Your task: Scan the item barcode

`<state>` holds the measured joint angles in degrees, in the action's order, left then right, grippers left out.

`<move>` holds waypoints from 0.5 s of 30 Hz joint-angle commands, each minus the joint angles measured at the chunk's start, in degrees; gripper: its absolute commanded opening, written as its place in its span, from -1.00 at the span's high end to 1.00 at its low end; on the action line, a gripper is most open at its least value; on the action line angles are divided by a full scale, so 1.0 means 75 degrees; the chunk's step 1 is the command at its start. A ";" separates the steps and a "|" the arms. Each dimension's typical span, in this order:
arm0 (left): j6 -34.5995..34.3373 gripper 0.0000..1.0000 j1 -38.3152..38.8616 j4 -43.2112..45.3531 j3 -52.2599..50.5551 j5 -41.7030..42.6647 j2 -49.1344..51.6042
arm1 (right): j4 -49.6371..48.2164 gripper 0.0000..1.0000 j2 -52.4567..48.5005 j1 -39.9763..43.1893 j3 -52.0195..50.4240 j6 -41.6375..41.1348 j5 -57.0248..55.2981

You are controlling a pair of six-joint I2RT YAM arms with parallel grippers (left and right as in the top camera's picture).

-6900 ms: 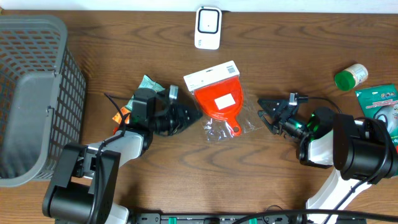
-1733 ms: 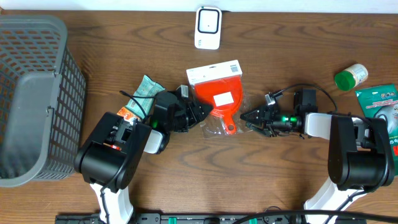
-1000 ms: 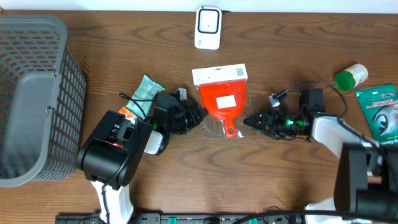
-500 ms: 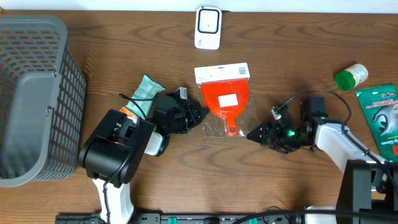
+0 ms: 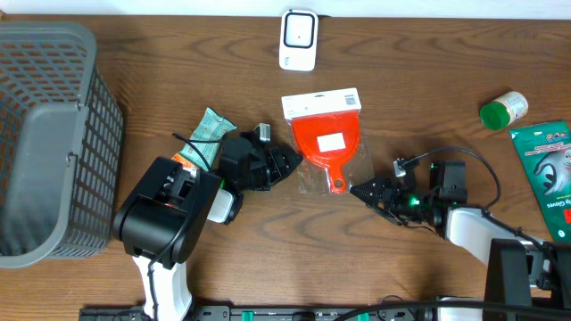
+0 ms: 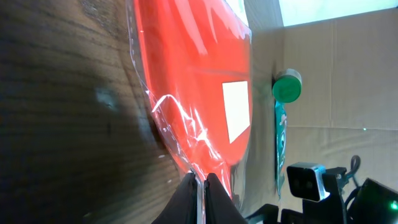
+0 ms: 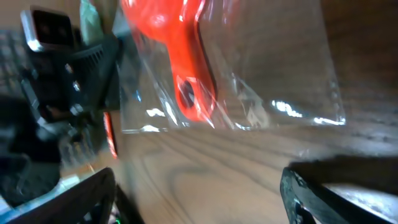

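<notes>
A red plastic scoop (image 5: 326,141) sealed in a clear bag (image 5: 357,165) lies flat on the brown wooden desk (image 5: 410,62), just right of the overhead frame's centre. Its broad fan-shaped pan points up the frame. Its short handle, with a hanging hole at the end, points down. A white rectangular sticker (image 5: 332,143) sits in the middle of the pan. A white header card (image 5: 320,102) with small print runs across the top edge, slightly tilted. The print is too fine to read. The loose film wrinkles and glints around the handle.

The left pincer (image 5: 290,162) reaches in from the left. Its tips are closed on the bag's left edge. In the left wrist view the film runs straight into the shut tips.

The right pincer (image 5: 359,189) sits just below and right of the handle, close to the film. Its jaws are spread wide with nothing between them.

A white rectangular scanner unit (image 5: 299,39) stands at the top centre, well apart from the scoop. A grey mesh basket (image 5: 45,134) fills the left side. A small green and orange packet (image 5: 207,129) lies beside the left arm. A green-capped bottle (image 5: 502,110) and a flat green package (image 5: 544,160) lie at the right edge.
</notes>
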<state>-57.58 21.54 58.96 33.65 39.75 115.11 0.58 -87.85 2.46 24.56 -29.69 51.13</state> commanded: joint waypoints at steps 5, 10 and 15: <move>-0.0128 0.86 0.0012 0.0044 -0.0050 0.0239 0.0082 | -0.0388 -0.81 -0.0259 -0.0044 -0.0676 -0.1014 -0.1323; 0.0017 0.25 0.0012 -0.0134 -0.0050 0.0213 0.0082 | -0.0466 -0.86 -0.0259 -0.0044 -0.0676 -0.1008 -0.1326; 0.0187 -0.15 0.0012 -0.0935 -0.0050 0.0210 0.0085 | -0.0653 -0.89 -0.0259 -0.0044 -0.0676 -0.1008 -0.1326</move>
<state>-57.63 21.52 55.11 34.04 41.78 114.48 -5.63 -87.46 2.48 22.28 -36.93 52.07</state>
